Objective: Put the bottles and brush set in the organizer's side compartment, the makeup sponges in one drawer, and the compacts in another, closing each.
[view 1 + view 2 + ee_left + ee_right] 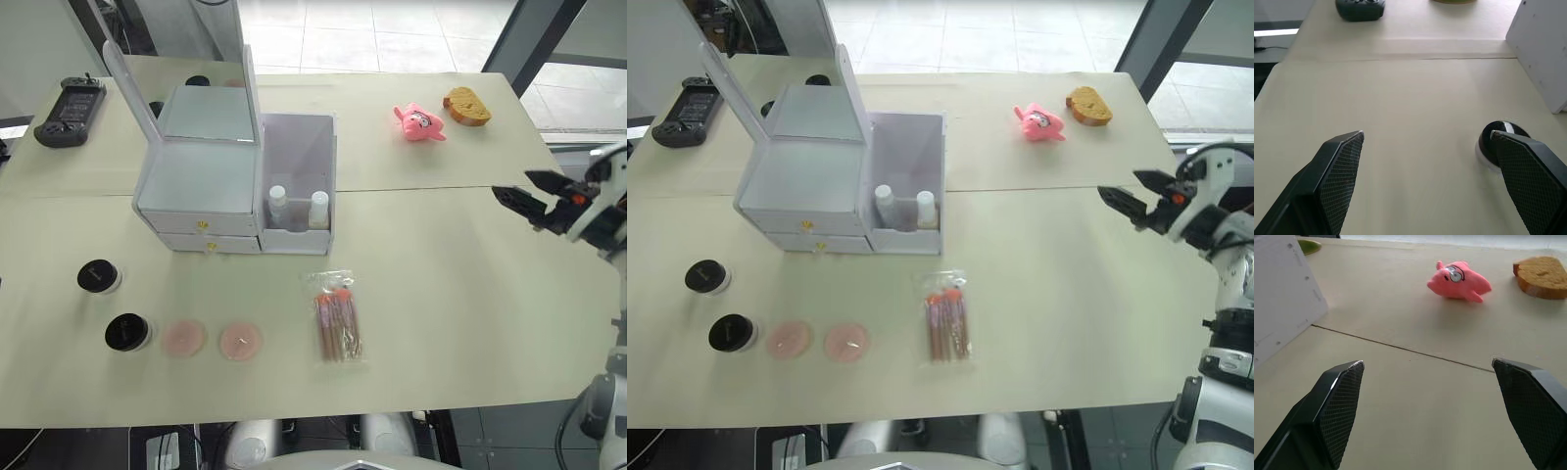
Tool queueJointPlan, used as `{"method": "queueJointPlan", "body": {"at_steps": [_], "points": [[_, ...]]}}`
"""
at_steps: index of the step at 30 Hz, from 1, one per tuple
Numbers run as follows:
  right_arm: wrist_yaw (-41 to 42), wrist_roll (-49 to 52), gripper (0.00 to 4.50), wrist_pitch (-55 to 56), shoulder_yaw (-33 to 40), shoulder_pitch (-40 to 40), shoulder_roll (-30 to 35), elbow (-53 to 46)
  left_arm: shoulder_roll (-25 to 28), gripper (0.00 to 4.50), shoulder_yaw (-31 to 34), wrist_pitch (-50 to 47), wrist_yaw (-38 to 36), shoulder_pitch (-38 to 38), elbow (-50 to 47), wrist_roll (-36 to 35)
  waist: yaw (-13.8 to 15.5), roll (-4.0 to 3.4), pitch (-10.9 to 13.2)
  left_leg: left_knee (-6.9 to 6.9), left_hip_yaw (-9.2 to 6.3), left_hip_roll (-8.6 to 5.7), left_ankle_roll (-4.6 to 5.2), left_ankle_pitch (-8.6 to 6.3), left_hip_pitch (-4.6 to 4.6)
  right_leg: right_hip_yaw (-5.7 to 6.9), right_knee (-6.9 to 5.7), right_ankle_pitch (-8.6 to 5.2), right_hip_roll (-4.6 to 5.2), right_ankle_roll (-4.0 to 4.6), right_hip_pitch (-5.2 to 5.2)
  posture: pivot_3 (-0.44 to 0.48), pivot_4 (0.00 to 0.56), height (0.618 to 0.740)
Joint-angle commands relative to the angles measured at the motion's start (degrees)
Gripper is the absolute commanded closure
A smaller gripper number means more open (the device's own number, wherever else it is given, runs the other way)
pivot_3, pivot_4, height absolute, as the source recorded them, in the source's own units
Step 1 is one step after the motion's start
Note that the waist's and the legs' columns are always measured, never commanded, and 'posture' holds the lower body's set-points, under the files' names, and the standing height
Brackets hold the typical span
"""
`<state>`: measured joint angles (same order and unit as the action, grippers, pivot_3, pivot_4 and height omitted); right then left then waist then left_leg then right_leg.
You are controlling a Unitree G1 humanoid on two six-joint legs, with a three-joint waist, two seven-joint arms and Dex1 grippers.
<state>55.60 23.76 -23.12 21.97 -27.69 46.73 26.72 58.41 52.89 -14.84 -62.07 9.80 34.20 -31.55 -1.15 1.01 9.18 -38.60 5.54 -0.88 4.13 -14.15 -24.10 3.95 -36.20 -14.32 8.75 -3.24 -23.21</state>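
At the far left of the tabletop you have a black handheld controller lying near the back edge. Your left hand hovers low over the bare surface with its two fingers spread wide apart and nothing between them; one compact sits just beyond one fingertip in the left wrist view. Look next at the two compacts: one lies nearer the organizer, the other closer to the front edge. Just right of that second one, the two makeup sponges and lie flat side by side, apart from each other.

Behind them stands the organizer, its mirror lid raised and both gold-knobbed drawers pushed in. On its right end is the side compartment, and both bottles and stand upright inside it, white caps up, behind the low front lip. In front of that compartment, the brush set lies flat in its clear packet.

Further right, near the back edge, you see a pink plush toy and beside it a brown bread-like piece. Your right hand hangs over the right edge, fingers held apart, empty.
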Motion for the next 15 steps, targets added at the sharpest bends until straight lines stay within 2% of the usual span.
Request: {"method": "queueJointPlan", "body": {"at_steps": [1, 5, 8, 11, 15], "points": [[-0.96, 1.09, 0.04, 3.64, 3.31, -0.28, 0.66, 1.41, 1.23, 0.0, 1.51, 2.79, -1.5, -0.11, 0.74, -0.16, -0.08, 0.0, 0.0, 0.0, -0.01, -0.01, -0.02, -0.01, 0.0, 0.0, 0.0, 0.01, 0.04, 0.0, -0.02, 0.0, 0.15, 0.737], [-1.05, 2.61, 0.04, 1.95, 3.16, -1.63, 0.41, 0.08, 1.68, 0.0, -0.3, 3.51, -3.33, -1.5, 0.34, -0.42, -0.05, 0.0, 0.0, 0.0, -0.07, -0.02, -0.05, -0.03, 0.0, 0.04, 0.0, 0.01, 0.18, 0.01, -0.03, 0.0, 0.15, 0.737], [-0.6, 3.08, 0.04, -1.92, 0.52, -3.51, 1.17, -3.76, 1.07, 0.0, -0.33, 1.17, -2.38, -5.64, -5.98, -3.39, 0.08, 0.0, 0.0, -0.01, -0.16, -0.04, -0.06, -0.03, -0.04, 0.04, 0.02, 0.02, 0.29, 0.02, -0.06, 0.0, 0.15, 0.737], [-1.59, 9.43, 0.04, -14.2, -2.2, -8.83, 0.68, -15.72, 1.11, 0.0, -4.19, -8.43, 0.71, -10.59, -18.56, -8.53, 0.17, -0.04, 0.03, -0.02, -0.22, -0.12, -0.07, -0.05, -0.12, 0.02, -0.02, 0.05, 0.53, 0.04, -0.07, 0.0, 0.15, 0.737], [-3.1, 16.64, 0.04, -27.7, -6.88, -13.04, 0.58, -30.45, 0.19, 0.0, -14.02, -19.28, 8.13, -20.59, -33.62, -14.05, 0.45, -0.04, 0.02, -0.01, -0.36, -0.12, -0.07, -0.04, -0.18, 0.09, 0.0, 0.06, 0.51, 0.03, -0.05, 0.0, 0.15, 0.737]]}}
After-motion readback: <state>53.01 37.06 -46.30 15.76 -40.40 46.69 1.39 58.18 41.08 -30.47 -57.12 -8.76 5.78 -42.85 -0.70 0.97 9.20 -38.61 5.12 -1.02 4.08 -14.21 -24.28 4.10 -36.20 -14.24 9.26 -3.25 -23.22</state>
